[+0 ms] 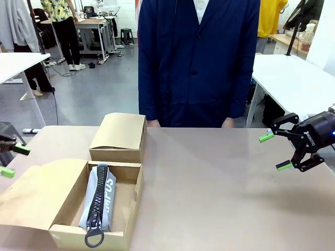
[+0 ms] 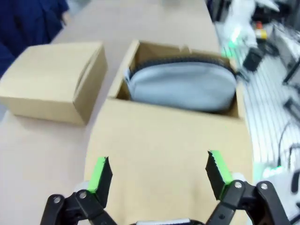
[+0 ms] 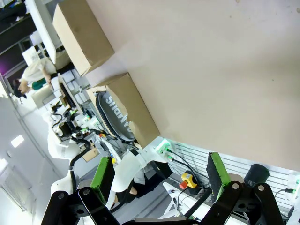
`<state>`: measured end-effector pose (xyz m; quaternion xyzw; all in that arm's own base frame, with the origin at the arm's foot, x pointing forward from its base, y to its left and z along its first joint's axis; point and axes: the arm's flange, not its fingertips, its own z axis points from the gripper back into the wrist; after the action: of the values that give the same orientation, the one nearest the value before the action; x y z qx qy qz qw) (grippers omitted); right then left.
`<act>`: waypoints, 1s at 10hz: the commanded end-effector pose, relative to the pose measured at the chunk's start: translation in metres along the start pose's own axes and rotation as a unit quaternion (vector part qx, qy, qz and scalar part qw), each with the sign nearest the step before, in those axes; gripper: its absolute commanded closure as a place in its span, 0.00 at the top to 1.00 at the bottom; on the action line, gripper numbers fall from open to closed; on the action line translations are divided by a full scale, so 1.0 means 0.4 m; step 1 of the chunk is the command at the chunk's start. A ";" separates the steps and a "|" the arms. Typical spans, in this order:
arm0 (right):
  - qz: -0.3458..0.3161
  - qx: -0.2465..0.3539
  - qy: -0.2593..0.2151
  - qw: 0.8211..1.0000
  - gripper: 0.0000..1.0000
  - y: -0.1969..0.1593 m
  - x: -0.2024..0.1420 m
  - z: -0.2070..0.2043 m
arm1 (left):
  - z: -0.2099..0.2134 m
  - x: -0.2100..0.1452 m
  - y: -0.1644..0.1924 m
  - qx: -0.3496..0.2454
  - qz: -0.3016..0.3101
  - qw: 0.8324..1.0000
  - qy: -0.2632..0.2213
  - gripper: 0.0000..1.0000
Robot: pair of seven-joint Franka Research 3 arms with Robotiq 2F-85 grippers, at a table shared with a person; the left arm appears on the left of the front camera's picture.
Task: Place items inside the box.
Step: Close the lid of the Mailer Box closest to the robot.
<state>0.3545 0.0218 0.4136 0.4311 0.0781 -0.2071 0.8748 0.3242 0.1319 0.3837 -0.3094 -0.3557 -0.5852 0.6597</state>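
Looking over the scene:
counter (image 1: 220,183): bare at my 12 and 3 o'clock.
open box (image 1: 133,196): my 9 o'clock.
closed box (image 1: 119,137): 11 o'clock.
pencil case (image 1: 99,201): lies inside the open box, zip up.
left gripper (image 2: 159,176): spread wide, holding nothing, above the flap.
right gripper (image 1: 277,151): spread wide, holding nothing.
step: likely between items; no other item lies on the table.

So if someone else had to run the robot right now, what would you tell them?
Left claw: open, empty, hovering over the open box's flap.
Right claw: open, empty, above the table's right side.
Open box: the grey pencil case lies inside, zipper up.
A second box, closed, sits just behind it.
The person stands at the far edge.
Done: pencil case is in. No other items lie on the table; the open box's lid isn't closed.
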 end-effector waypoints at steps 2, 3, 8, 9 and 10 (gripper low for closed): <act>0.010 0.011 0.001 1.000 1.00 0.003 -0.001 -0.002 | 0.066 -0.117 0.028 -0.043 -0.034 0.998 0.014 1.00; 0.010 0.011 0.001 1.000 1.00 0.003 -0.001 -0.002 | 0.070 -0.162 0.024 -0.052 -0.025 0.998 0.029 1.00; 0.010 0.011 0.001 1.000 1.00 0.003 -0.001 -0.002 | -0.028 -0.294 0.027 -0.107 0.023 0.991 0.071 1.00; 0.010 0.011 0.001 1.000 1.00 0.003 -0.001 -0.002 | -0.050 -0.296 0.032 -0.109 0.025 0.991 0.069 1.00; 0.010 0.011 0.001 1.000 1.00 0.003 -0.001 -0.002 | -0.074 -0.292 0.033 -0.123 0.020 0.990 0.059 1.00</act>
<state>0.3545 0.0218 0.4135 0.4310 0.0781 -0.2070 0.8748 0.3313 0.1795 0.2703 -0.3563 -0.2282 -0.6221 0.6588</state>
